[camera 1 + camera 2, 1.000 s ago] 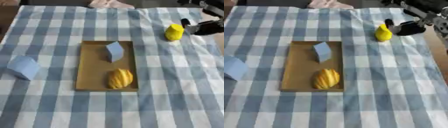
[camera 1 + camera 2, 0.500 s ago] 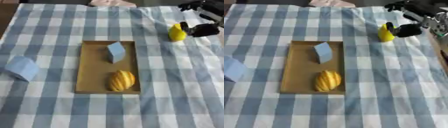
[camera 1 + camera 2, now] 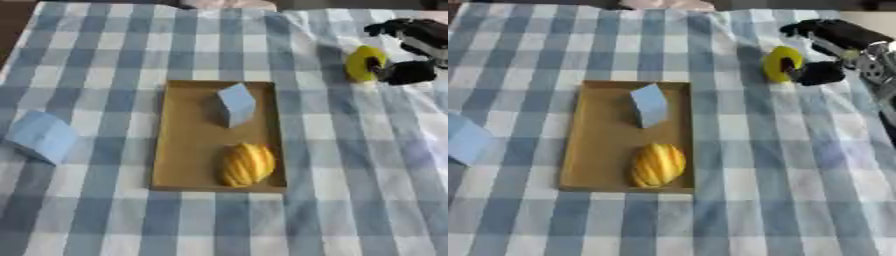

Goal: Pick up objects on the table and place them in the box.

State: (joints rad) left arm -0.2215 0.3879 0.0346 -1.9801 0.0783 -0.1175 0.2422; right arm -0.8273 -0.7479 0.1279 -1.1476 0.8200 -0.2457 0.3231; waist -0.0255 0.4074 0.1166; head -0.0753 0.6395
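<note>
Since the earlier frame the yellow object (image 3: 780, 63) has turned, now a round face against the right hand (image 3: 829, 51).
Left eye view: a shallow brown box (image 3: 188, 145) on the blue checked tablecloth (image 3: 350, 165) holds a pale blue block (image 3: 235, 104) and a ribbed yellow croissant (image 3: 247, 164); another blue block (image 3: 42, 136) lies well left. Right eye view: the hand's thumb touches the yellow object at the far right, upper fingers spread above it; whether they clamp it I cannot tell.

Blue block (image 3: 464, 139) cut by the left edge; robot hand (image 3: 833, 42) blurred, grip unclear.
</note>
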